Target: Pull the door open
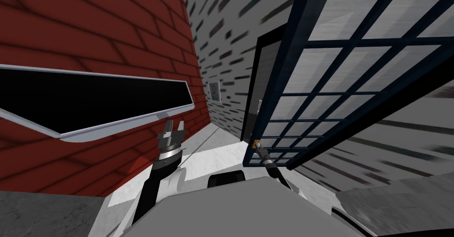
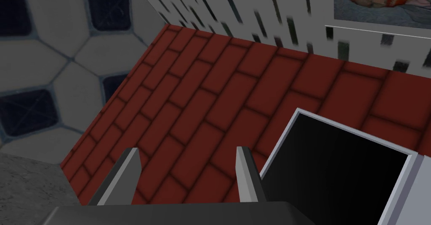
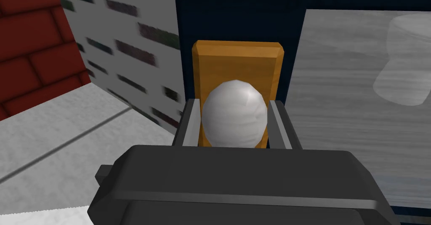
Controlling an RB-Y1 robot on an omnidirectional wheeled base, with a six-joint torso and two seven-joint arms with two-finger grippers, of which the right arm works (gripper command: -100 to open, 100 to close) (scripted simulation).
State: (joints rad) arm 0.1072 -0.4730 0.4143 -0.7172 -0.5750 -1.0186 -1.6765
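**A:** Where's the door [image 1: 326, 68]?

**B:** Just ahead on my right. It's a dark grid frame with grey glass panes, and it seems to stand at an angle to the doorway behind it. Its pale round knob [image 3: 235, 113] sits on an orange plate [image 3: 238, 62] at the free edge.

**A:** Who has it?

**B:** The right gripper [image 3: 232, 105]. Its two blades are clamped on the knob's sides.

**A:** How will it handle?

**B:** I'd judge it stiff and hinged, so it will swing on an arc. The knob looks smooth, so the blades could slip off under a straight tug. That knob is the place to hold, because the panes look fragile.

**A:** And the other arm?

**B:** The left gripper [image 1: 174, 125] is raised beside the red brick wall [image 1: 88, 25], its fingers spread and holding nothing.

**A:** Anything unclear?

**B:** The hinge side is cut off, the knob's neck is hidden, and a faint pale shape in the glass is unreadable.
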